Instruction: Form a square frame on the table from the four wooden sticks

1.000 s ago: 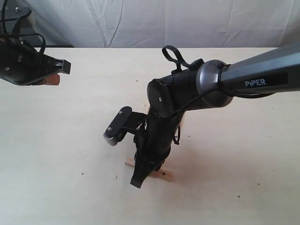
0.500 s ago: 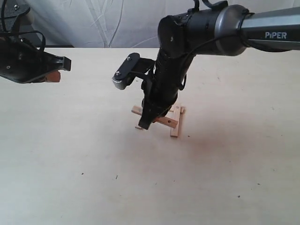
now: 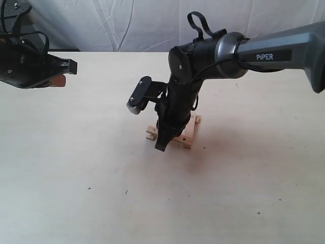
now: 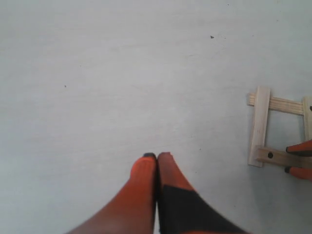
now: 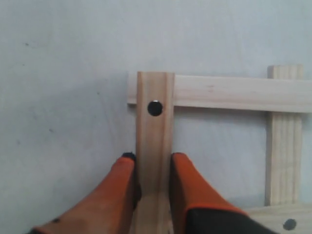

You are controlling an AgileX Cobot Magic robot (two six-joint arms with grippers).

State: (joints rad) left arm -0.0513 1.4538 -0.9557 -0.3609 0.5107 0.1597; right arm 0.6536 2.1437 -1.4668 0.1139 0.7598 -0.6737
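Observation:
On the table (image 3: 76, 168) lies the square frame (image 3: 189, 133), partly hidden under my right arm. My right gripper (image 3: 161, 145) is shut on a dotted wooden stick (image 5: 155, 122), with one orange finger on each long side; the same gripper (image 5: 153, 158) shows close up in the right wrist view. This stick's dotted end rests across a plain stick (image 5: 234, 92). A second plain stick (image 5: 285, 146) and another dotted stick (image 5: 287, 222) form the other two sides. My left gripper (image 3: 57, 76) hovers far left, and its fingers (image 4: 145, 168) are shut on nothing.
In the left wrist view the frame (image 4: 258, 126) lies at the edge, with the right gripper's orange fingertips (image 4: 300, 146) on it. A white cloth backdrop (image 3: 152, 25) hangs behind the table. A few dark specks (image 3: 126, 192) dot the front.
My right gripper carried the dotted stick from the table's front to the other three sticks and lowered it across them, closing the square. The left arm has not moved.

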